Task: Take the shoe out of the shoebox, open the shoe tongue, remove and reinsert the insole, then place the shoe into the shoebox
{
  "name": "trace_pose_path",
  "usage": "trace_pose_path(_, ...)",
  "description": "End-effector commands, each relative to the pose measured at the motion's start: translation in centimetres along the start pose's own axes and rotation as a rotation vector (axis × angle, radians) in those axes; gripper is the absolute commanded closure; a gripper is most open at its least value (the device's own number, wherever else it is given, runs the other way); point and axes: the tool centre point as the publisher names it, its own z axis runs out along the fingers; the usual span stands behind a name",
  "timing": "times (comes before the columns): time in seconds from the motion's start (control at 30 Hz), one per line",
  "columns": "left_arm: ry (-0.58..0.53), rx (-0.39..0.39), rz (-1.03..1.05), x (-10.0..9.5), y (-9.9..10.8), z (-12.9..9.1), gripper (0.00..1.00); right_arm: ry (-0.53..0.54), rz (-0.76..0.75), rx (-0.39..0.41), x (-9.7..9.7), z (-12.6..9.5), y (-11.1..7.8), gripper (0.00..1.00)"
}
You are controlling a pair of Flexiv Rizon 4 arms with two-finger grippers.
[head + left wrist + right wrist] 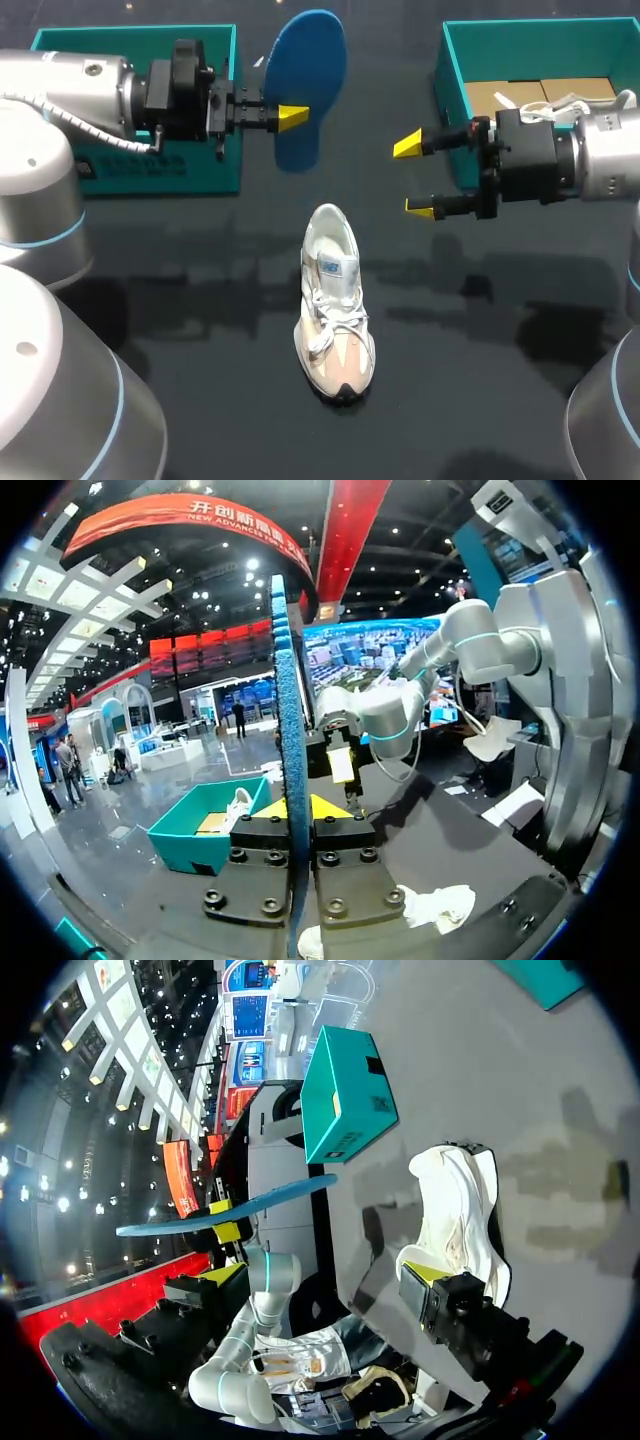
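Your left gripper (pixel 292 117) clamps the blue insole (pixel 312 60) aloft, clear of the shoe (pixel 335 305) upright mid-table, while your right gripper (pixel 417 176) hangs spread and empty; reinsertion looks next, needing the shoe steadied and the insole fed in toe-first.

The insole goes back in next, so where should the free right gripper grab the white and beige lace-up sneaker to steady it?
Probably the toe end of the white and beige lace-up sneaker, pinched across its width from above by the open right gripper. It stands upright on its sole, toe towards the robot, so this leaves the mouth free for the blue foam insole.
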Motion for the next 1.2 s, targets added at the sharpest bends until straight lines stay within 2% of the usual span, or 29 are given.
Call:
trace_pose_path(0.03, -0.004, 0.015, 0.094, 0.5, 0.2, 0.5, 1.0, -0.003, 0.002, -0.002, 0.0, 0.1, 0.0, 0.0)
trace_pose_path(0.33, 0.035, 0.052, 0.334, 0.4, 0.9, 0.6, 1.0, -0.003, 0.002, -0.002, 0.0, 0.1, 0.0, 0.0)
trace_pose_path(0.43, 0.051, 0.021, 0.483, 0.8, 0.8, 0.6, 1.0, -0.003, 0.002, -0.002, 0.0, 0.1, 0.0, 0.0)
trace_pose_path(0.47, 0.069, 0.0, 0.495, 0.9, 0.8, 0.6, 1.0, -0.003, 0.002, -0.002, 0.0, 0.1, 0.0, 0.0)
trace_pose_path(0.93, 0.069, 0.0, 0.495, 0.9, 0.8, 0.6, 1.0, -0.003, 0.002, -0.002, 0.0, 0.1, 0.0, 0.0)
trace_pose_path(0.97, 0.068, 0.017, 0.513, 1.0, 0.9, 0.7, 1.0, -0.003, 0.002, -0.002, 0.0, 0.1, 0.0, 0.0)
trace_pose_path(1.2, 0.065, 0.002, 0.704, 1.2, 1.6, 1.3, 1.0, -0.003, 0.002, -0.002, 0.0, 0.1, 0.0, 0.0)
